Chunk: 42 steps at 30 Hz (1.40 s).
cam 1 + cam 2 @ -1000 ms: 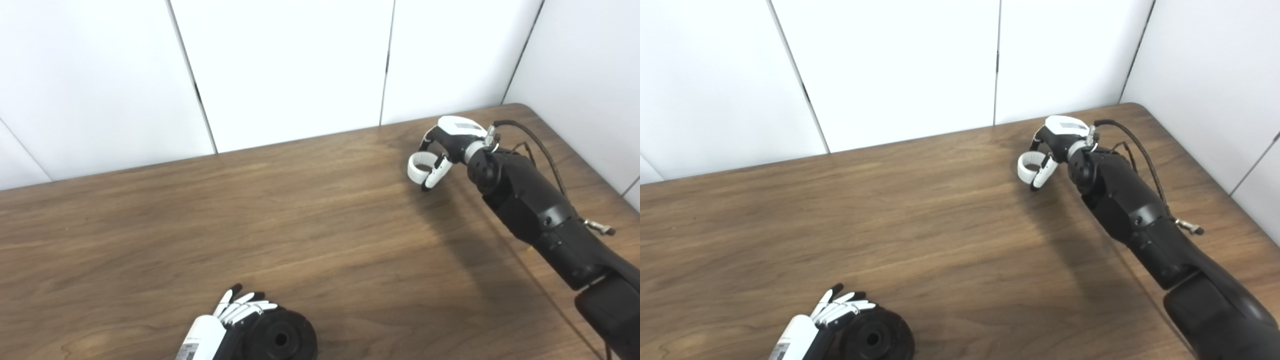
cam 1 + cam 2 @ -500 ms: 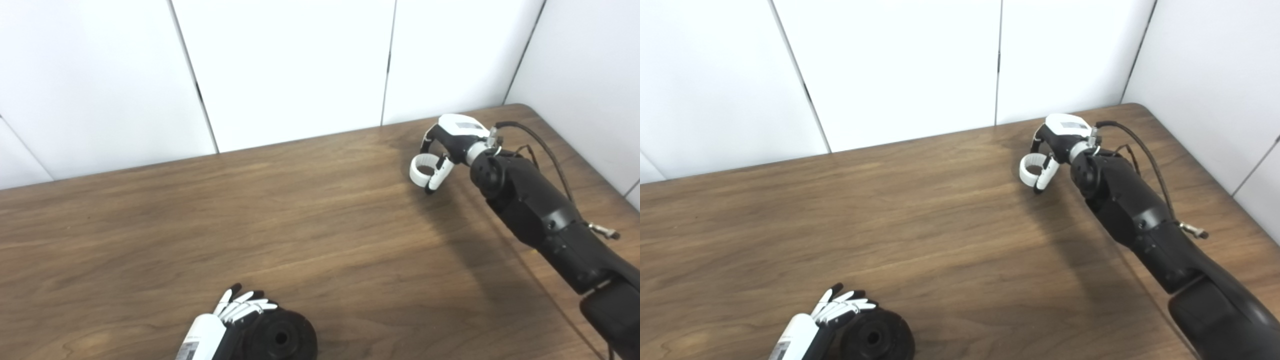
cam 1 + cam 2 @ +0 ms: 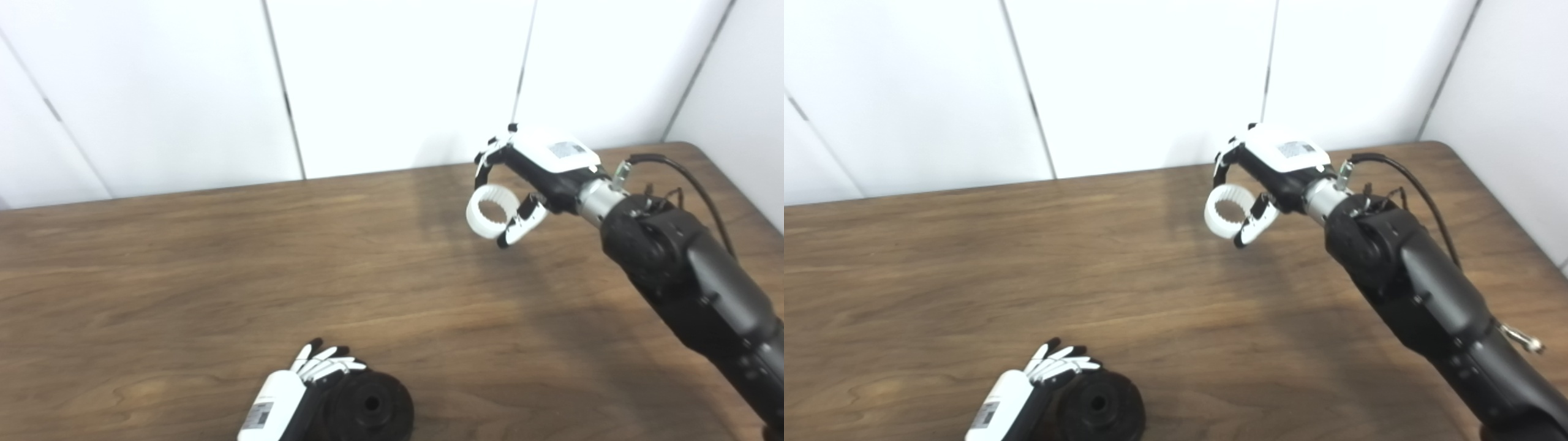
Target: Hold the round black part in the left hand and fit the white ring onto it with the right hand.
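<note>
Right hand (image 3: pixel 539 171) pinching white ring (image 3: pixel 489 211) above the counter (image 3: pixel 184 269), far side; left hand (image 3: pixel 306 383) curled against black part (image 3: pixel 367 407) at the near edge, well apart.

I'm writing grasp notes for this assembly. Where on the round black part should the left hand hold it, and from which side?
Grip the round black part by its outer rim, from its left side, as the left hand does now. That leaves the face with the centre hole clear and open to the white ring in the right hand, which would likely approach from the upper right.
</note>
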Motion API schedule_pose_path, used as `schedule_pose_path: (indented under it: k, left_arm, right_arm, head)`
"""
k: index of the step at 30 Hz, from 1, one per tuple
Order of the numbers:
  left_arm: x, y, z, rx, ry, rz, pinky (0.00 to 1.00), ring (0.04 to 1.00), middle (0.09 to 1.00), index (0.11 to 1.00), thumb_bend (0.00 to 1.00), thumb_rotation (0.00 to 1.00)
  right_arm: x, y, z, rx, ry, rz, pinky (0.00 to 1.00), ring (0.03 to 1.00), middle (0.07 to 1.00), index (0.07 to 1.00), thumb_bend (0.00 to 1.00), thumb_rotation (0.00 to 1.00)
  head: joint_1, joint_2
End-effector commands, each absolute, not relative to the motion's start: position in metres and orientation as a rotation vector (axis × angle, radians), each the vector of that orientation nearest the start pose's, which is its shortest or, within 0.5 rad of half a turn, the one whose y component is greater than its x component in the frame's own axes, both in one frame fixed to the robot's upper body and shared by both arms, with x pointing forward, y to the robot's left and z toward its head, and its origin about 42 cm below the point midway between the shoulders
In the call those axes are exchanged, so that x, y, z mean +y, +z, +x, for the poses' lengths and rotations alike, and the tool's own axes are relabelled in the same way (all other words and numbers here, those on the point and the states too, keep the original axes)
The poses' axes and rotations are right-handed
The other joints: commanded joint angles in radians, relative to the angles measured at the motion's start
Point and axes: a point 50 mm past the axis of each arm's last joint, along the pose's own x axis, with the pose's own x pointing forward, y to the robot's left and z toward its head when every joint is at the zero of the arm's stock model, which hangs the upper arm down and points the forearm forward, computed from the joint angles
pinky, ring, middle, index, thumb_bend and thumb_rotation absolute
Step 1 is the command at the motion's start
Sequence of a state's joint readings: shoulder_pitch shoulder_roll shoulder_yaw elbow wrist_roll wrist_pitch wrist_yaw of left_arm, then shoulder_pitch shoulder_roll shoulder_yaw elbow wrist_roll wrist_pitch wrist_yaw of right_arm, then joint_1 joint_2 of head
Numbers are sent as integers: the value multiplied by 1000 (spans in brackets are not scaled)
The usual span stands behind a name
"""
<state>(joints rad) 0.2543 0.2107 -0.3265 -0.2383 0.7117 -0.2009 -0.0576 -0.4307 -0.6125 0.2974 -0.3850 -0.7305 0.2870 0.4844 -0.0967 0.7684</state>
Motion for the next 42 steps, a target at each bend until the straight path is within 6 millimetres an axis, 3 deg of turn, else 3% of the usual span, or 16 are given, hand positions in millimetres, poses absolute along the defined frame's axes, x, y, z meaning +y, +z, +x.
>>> schedule_pose_path:
  k: [1, 10, 19, 28, 42]
  left_arm:
    - [179, 93, 177, -165, -469, 823, 1000, 882, 770, 484, 523, 61]
    - [171, 97, 183, -166, -459, 826, 1000, 879, 766, 484, 523, 60]
    - [166, 104, 190, -160, -450, 824, 1000, 877, 763, 483, 524, 59]
    - [163, 113, 195, -180, -458, 841, 1000, 876, 758, 483, 525, 59]
    - [159, 119, 196, -187, -470, 838, 1000, 869, 751, 483, 525, 60]
  right_arm:
    - [-249, 327, 337, -383, 343, -1408, 1000, 901, 799, 484, 524, 136]
    - [-214, 349, 281, -472, 506, -1338, 1000, 913, 799, 482, 525, 137]
    - [-188, 355, 248, -499, 615, -1285, 1000, 920, 797, 483, 525, 138]
    - [-171, 345, 240, -481, 687, -1225, 1000, 918, 805, 483, 524, 138]
    - [-148, 309, 238, -446, 763, -1173, 1000, 895, 796, 482, 525, 138]
  head:
    - [4, 8]
    - [43, 72]
    - [51, 139]
    - [56, 193]
    - [62, 210]
